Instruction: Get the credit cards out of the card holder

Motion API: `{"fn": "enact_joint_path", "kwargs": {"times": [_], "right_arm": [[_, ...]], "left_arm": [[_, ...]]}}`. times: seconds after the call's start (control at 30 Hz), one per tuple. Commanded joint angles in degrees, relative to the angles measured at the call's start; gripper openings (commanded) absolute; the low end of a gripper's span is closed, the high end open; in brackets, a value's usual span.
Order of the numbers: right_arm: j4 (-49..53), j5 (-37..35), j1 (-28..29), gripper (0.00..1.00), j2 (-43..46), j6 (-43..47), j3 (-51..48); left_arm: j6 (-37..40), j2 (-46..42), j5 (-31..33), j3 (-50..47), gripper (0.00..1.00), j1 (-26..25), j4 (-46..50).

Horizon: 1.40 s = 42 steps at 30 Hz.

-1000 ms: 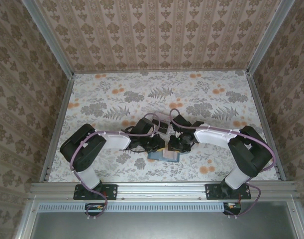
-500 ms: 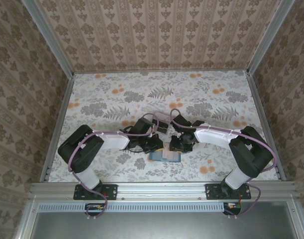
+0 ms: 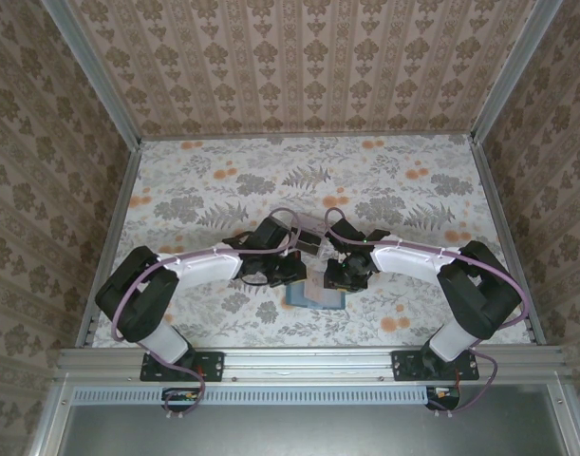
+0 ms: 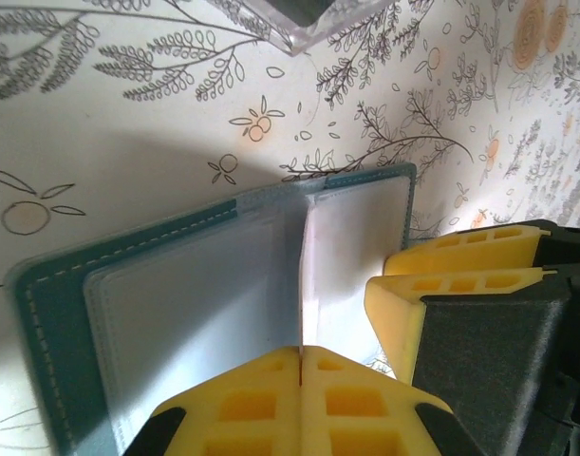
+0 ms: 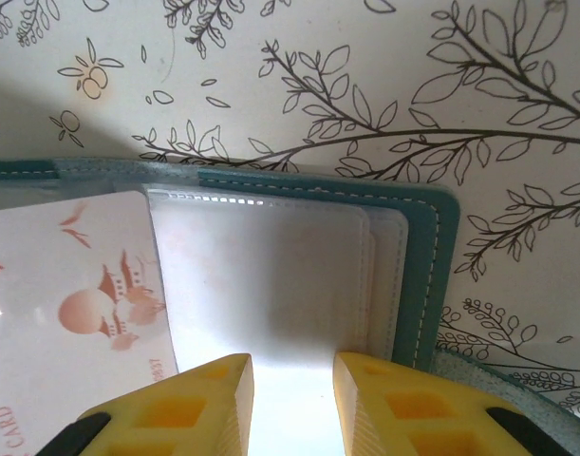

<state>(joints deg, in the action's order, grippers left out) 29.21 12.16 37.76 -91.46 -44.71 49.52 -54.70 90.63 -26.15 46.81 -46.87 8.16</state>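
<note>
While bracing card holder (image 4: 52, 313) with narrowly parted right gripper (image 5: 291, 375), clamps left gripper (image 4: 300, 359), looser a second ago, shut on what looks like pale credit card (image 5: 71, 285); readies its extraction.

Left claw (image 4: 299, 366) and right claw (image 5: 292, 375) crowding card holder (image 5: 432, 247), far table (image 3: 271, 171) open (clear tray (image 4: 313, 14) between)

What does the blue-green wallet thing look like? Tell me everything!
The card holder is teal with pale stitching and lies open on the flowery table. Inside are clear plastic pockets. A pale card with a pink picture shows at one side. The left gripper pinches one thin leaf upright; the right gripper stands open over another pocket.
</note>
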Motion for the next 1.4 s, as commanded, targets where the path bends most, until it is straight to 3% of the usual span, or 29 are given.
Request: {"fn": "enact_joint_path", "kwargs": {"times": [0.0,0.17,0.63,0.93,1.17,1.37], "right_arm": [[4.19,-2.19,-0.06,0.31,0.49,0.94,0.05],[4.19,-2.06,-0.05,0.31,0.53,1.05,-0.03],[3.03,-1.11,-0.05,0.31,0.36,1.00,-0.74],[3.42,-1.09,-0.05,0.31,1.17,1.11,-0.42],[5.20,-0.84,-1.11,0.31,5.85,2.02,1.65],[9.00,-1.07,-5.45,0.31,10.60,4.81,3.01]], "left_arm": [[3.22,-1.00,3.77,2.56,0.03,-0.88,8.51],[4.13,-0.57,6.28,4.73,0.03,-1.93,11.79],[2.05,4.00,2.97,7.78,0.14,-4.87,8.36],[3.93,2.85,4.66,8.96,0.03,-4.63,12.02],[19.39,-0.63,7.87,14.45,0.00,-1.41,24.61],[44.51,-2.28,7.45,21.35,0.00,1.55,34.30]]}}
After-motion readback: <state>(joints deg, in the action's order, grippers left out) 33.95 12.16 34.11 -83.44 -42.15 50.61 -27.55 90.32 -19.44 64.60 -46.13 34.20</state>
